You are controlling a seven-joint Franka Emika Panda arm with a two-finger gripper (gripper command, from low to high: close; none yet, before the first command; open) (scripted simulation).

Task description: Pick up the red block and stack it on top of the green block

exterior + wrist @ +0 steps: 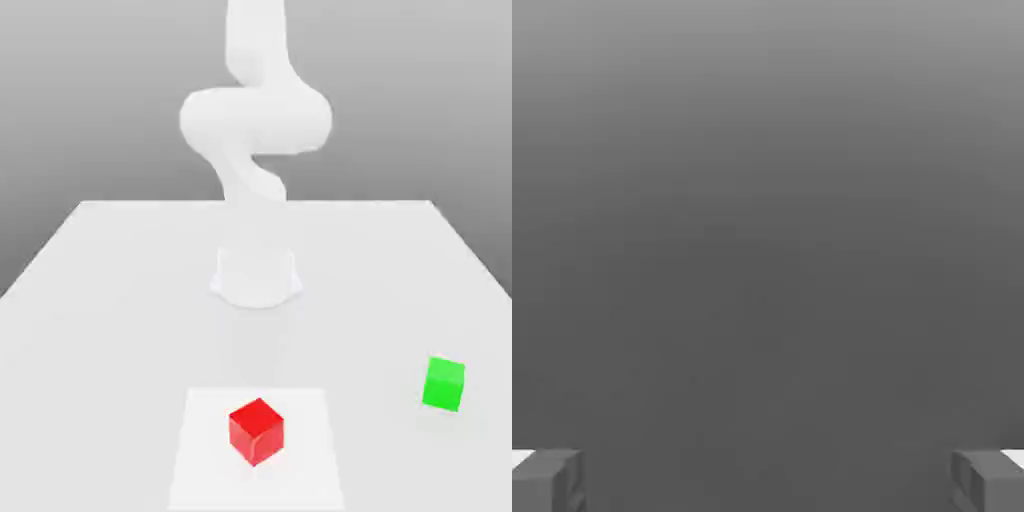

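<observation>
The red block [255,430] sits at 6 o'clock near the front edge of the surface [110,270], on a paler square patch [205,450]. The green block [443,383] is off at about 4 o'clock, well apart from it. The tool [768,480] is spread wide, holding nothing. The red one's turned corner-on, so I reckon an unaligned pinch could twist it or nudge it off the front. Plenty of open room between the two blocks though.

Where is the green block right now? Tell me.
In the exterior view the green block sits on the white table near its right edge, apart from the red block, which lies to its left and nearer the camera.
</observation>
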